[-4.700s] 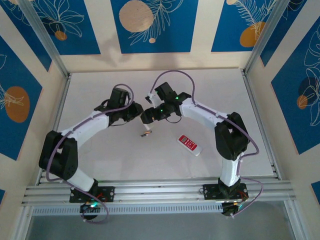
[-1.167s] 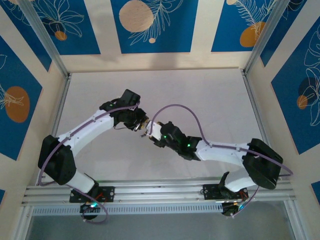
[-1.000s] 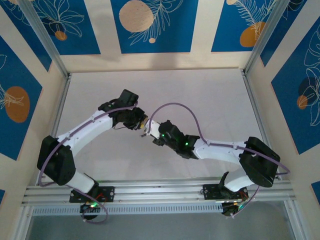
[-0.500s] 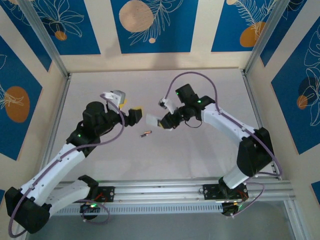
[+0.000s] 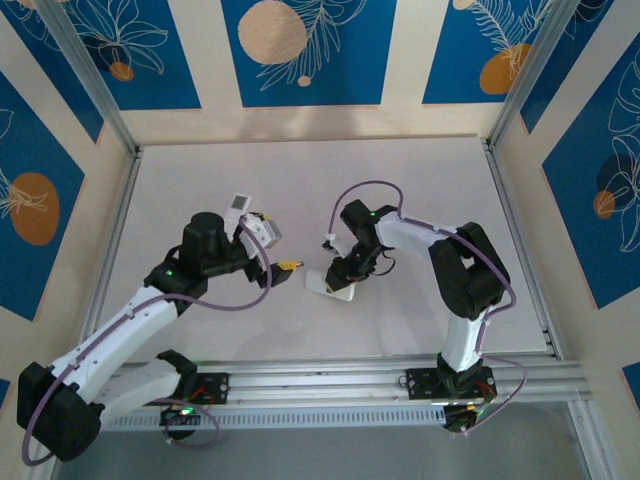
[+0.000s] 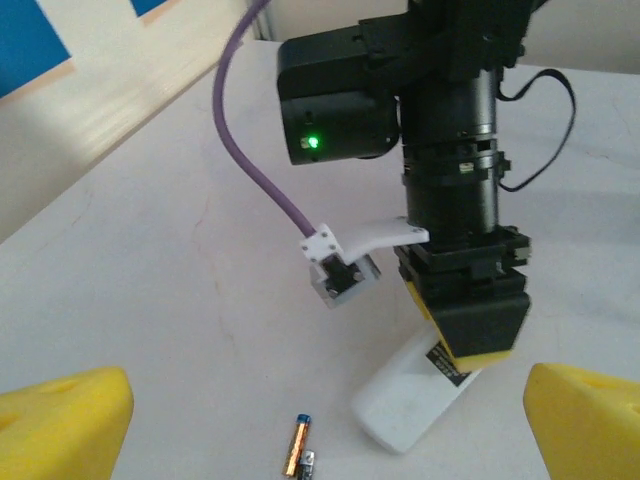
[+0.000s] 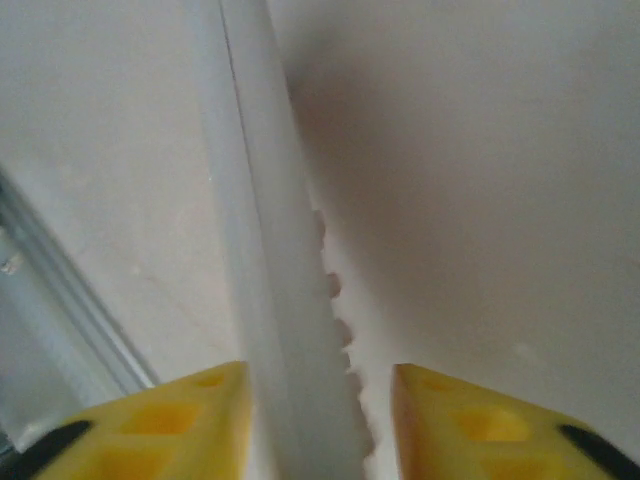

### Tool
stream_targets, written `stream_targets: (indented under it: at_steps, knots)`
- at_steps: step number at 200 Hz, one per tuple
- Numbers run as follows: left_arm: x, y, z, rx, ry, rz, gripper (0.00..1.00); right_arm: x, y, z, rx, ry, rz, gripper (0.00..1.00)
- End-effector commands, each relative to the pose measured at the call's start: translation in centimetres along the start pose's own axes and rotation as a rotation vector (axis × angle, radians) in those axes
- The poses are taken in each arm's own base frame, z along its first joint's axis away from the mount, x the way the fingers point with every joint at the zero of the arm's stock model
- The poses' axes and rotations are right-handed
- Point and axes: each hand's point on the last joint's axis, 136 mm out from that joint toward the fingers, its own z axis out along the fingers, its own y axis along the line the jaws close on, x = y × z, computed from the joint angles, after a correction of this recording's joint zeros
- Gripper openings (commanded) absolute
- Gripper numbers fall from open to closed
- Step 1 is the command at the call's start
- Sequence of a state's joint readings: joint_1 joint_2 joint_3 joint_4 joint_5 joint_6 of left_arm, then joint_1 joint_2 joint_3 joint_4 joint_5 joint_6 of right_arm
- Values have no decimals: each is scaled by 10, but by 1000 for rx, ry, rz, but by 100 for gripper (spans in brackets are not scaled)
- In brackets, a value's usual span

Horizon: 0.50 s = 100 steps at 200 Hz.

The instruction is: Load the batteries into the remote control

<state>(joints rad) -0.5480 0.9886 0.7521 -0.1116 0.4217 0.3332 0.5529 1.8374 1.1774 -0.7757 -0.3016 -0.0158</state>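
Two slim batteries (image 6: 298, 447) lie side by side on the white table, one orange with a blue tip. They sit just ahead of my left gripper (image 6: 325, 425), which is open wide with its yellow fingers (image 6: 62, 420) far apart and nothing between them. The white remote control (image 6: 412, 408) rests tilted on the table to the right of the batteries, its labelled back showing. My right gripper (image 5: 345, 270) stands over its far end. In the right wrist view the remote control (image 7: 270, 300) runs edge-on between the fingers of the right gripper (image 7: 320, 420), with a gap beside the right finger.
The white table (image 5: 450, 180) is walled by an aluminium frame and blue patterned panels. The two arms meet near the table's middle, with the left gripper (image 5: 277, 250) close to the remote control (image 5: 328, 285). A purple cable (image 6: 255, 160) hangs from the right wrist.
The left gripper has opened wide and swung towards the batteries. The right gripper has brought the remote down onto the table and its jaws have loosened around it.
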Motion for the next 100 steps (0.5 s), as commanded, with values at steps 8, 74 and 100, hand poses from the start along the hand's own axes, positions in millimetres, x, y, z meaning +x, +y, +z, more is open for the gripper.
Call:
stream_targets:
  at_steps: [8, 74, 100]
  knots:
    - [16, -22, 15, 117, 52, 85, 100, -6, -25, -11, 147, -39, 29, 53]
    - [74, -67, 72, 347, 294, 430, 98, 21, -6, -54, 48, -334, 717, 54]
    - [95, -77, 102, 483, 337, 549, 97, 42, -7, -31, 83, -282, 837, 54]
